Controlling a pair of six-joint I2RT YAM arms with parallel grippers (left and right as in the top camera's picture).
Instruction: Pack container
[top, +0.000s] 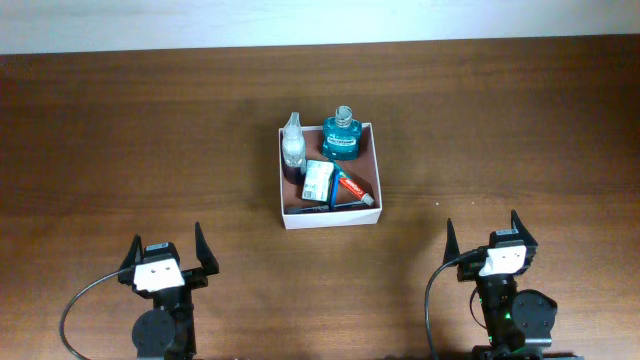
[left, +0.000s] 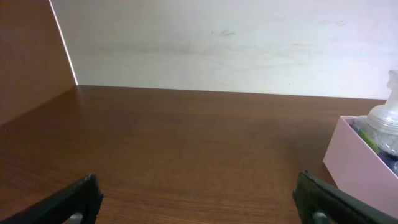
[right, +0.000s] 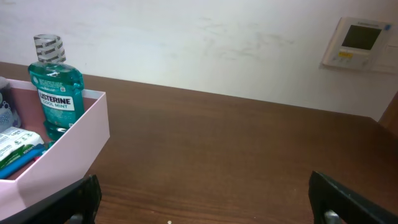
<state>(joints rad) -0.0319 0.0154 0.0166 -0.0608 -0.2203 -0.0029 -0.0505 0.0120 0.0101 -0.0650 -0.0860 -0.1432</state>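
The container (top: 330, 218), a square white-walled box with a reddish-brown inside, sits at the table's middle. It holds a teal mouthwash bottle (top: 341, 135), a clear spray bottle (top: 293, 146), a green-and-white carton (top: 318, 180), a toothpaste tube (top: 355, 187) and a blue toothbrush (top: 322, 207). My left gripper (top: 166, 256) is open and empty near the front left. My right gripper (top: 486, 240) is open and empty near the front right. The container's corner shows in the left wrist view (left: 360, 165) and in the right wrist view (right: 68, 152) with the mouthwash bottle (right: 55, 87).
The brown table runs to a white wall at the back (top: 320, 20). A wall thermostat (right: 360, 42) shows in the right wrist view. A brown panel (left: 28, 56) stands at the left in the left wrist view.
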